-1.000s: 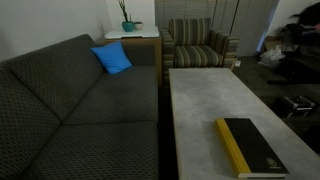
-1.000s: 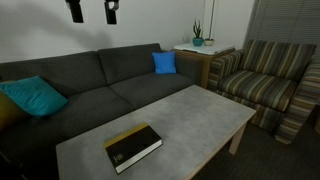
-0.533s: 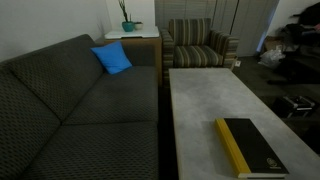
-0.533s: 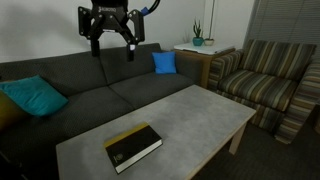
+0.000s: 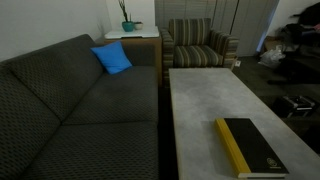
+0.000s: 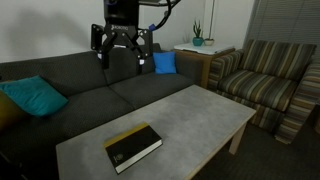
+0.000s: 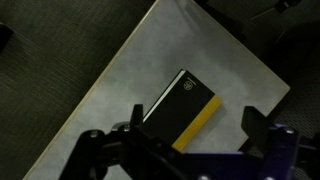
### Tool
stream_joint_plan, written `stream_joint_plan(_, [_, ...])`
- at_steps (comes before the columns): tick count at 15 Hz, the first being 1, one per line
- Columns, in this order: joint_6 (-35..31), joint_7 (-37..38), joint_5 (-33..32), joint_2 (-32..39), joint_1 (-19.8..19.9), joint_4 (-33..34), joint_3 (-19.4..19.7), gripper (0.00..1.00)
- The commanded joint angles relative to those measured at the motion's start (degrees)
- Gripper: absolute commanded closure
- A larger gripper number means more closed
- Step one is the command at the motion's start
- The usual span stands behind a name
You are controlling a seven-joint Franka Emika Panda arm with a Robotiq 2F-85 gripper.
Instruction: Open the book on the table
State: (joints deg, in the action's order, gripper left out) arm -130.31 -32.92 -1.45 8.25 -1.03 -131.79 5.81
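Wrist view gives me one book (image 7: 185, 110), closed, black cover up, lying flat on the single grey tabletop (image 7: 130, 80) with its yellow spine edge facing 4 o'clock. My two fingers (image 7: 262, 135) frame the bottom of that picture, spread wide with nothing between them. In an exterior view the fingers (image 6: 99, 48) hang released above the table, well apart from the book (image 6: 133, 147) and at about 11 o'clock from it. I count two blue cushions, one teal (image 6: 35, 97) and one brighter (image 6: 164, 62), and one striped armchair (image 6: 262, 78).
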Motion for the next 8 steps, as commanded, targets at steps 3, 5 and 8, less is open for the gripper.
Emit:
stream_joint_plan(3, [-6.02, -5.08, -1.5, 6.52, 2.75, 2.32, -3.16, 0.0])
stream_joint_plan(5, [-9.02, -6.19, -1.33, 11.17, 3.52, 4.24, -3.9, 0.0])
stream_joint_plan(8, [-11.38, -7.34, -1.15, 19.11, 5.6, 9.13, -5.46, 0.0])
